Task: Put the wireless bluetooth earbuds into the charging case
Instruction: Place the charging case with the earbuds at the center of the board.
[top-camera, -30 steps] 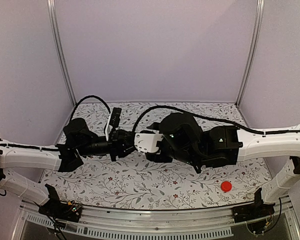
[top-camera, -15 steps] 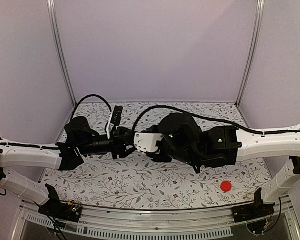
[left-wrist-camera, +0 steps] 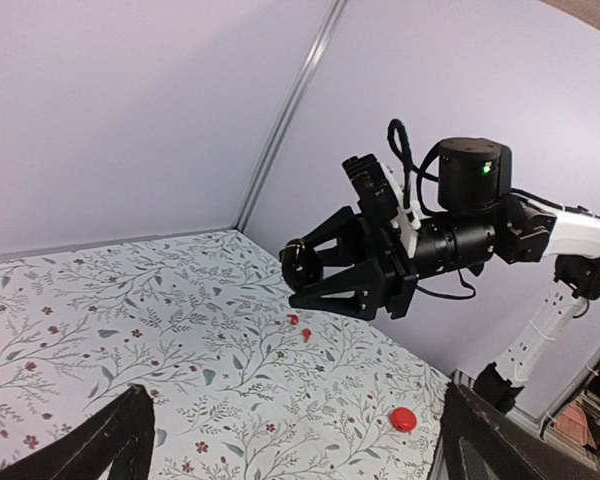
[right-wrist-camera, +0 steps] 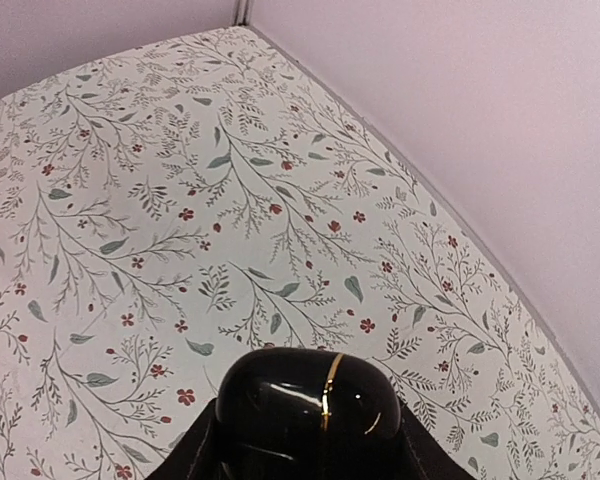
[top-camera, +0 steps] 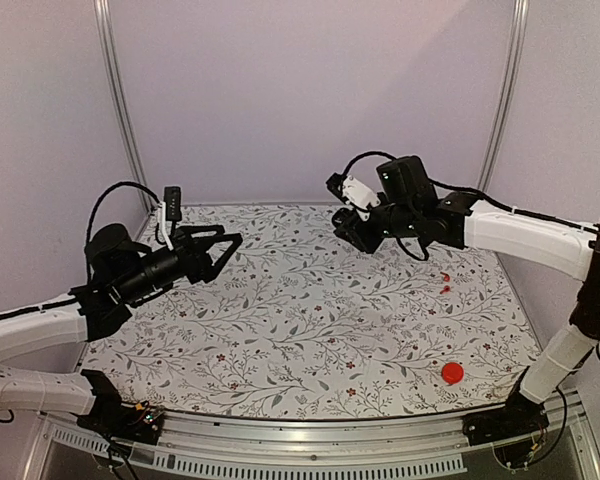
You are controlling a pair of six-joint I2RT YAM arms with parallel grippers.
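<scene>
Above the floral surface [top-camera: 310, 330], my right pincer [left-wrist-camera: 296, 271] pinches the glossy black charging case [right-wrist-camera: 310, 400]; my left pincer [top-camera: 228, 257] hangs spread wide, empty.

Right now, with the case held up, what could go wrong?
The glossy, rounded charging case is pinched only by the right jaws, high above the table; it could slip and fall. It looks shut, so nothing can go in yet. The two small red earbuds lie close together; grabbing one may knock the other.
</scene>
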